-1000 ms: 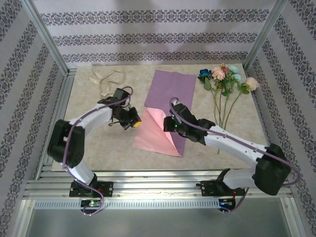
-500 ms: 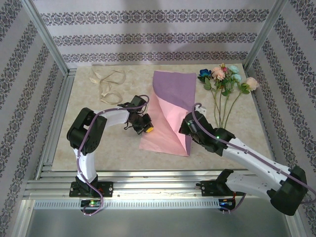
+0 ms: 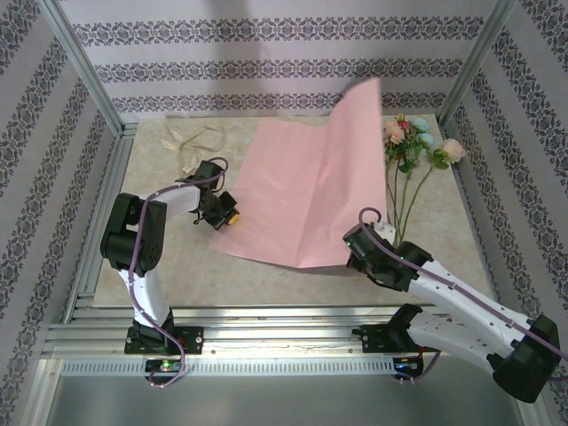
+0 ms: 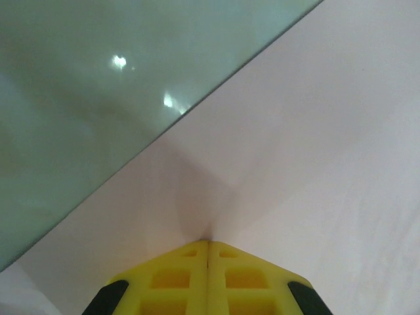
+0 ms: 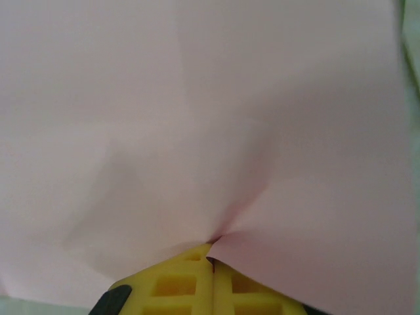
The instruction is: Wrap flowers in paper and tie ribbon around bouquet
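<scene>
the left pincer [image 3: 227, 216] is closed tight, its yellow tips flat together on the left edge of the paper [image 3: 306, 182], close to the near left corner. in the left wrist view the sheet puckers into shallow folds where the tips bite it, with the glossy worktop [image 4: 79, 85] showing beyond its straight edge. the right pincer [image 3: 353, 256] is likewise clamped shut on the paper, at the near right corner; its wrist view shows the sheet pinched into a small crease between the yellow tips.

between the two pincers the near edge of the paper runs low over the worktop. from there the sheet spreads wide and rises toward the back, its pale pink face turned to the top camera, with faint long creases. its far right corner is lifted high in front of the patterned wall and is blurred.

the flowers [image 3: 414, 142] lie just right of the paper, blooms toward the back and thin stems pointing toward the right arm. the ribbon [image 3: 191, 142] lies loosely looped at the far left, apart from the paper.
</scene>
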Available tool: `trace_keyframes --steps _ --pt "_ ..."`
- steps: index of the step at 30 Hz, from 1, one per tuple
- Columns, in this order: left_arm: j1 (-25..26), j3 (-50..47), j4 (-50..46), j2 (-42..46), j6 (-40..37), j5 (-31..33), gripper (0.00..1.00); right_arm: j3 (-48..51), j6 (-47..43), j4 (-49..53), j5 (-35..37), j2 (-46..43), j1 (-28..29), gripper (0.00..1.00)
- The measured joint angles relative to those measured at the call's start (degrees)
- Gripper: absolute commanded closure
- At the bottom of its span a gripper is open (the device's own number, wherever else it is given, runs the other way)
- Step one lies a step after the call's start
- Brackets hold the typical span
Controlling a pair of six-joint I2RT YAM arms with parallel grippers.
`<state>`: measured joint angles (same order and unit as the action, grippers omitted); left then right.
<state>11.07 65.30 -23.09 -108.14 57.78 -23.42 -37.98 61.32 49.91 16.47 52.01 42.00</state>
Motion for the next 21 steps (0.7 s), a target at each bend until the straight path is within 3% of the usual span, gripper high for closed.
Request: trace_keyframes --steps 2,3,5,10,13,17,21 --pt "-0.8 2.0 -1.6 -1.2 -1.4 0.2 1.00 0.8 1.2 1.5 -3.3 0.7 -0.6 0.61" --pt "-1.0 2.9 -2.2 -1.6 -2.0 0.7 1.00 0.8 1.4 2.4 -4.0 0.8 -0.8 0.54" --pt "-1.4 4.9 -3.3 -2.5 -3.5 2.4 1.00 0.2 1.2 4.7 -5.0 0.1 -1.0 0.48" --pt "-0.9 7.6 -6.2 -1.9 -5.8 5.0 1.00 -6.5 -1.1 8.2 -4.5 -2.5 -1.1 0.52" --pt "1.9 6.4 -6.7 2.0 -5.2 5.1 1.00 -10.1 -4.7 5.1 -4.3 -1.1 -2.6 0.58" --pt "9.2 0.0 -2.4 8.7 0.0 1.4 1.00 -11.5 -9.9 -3.4 -7.8 8.6 -7.7 0.66" --pt "14.1 -7.4 3.0 9.1 5.7 -2.1 1.00 -11.6 -13.8 -13.6 -14.7 22.9 -13.9 0.70"
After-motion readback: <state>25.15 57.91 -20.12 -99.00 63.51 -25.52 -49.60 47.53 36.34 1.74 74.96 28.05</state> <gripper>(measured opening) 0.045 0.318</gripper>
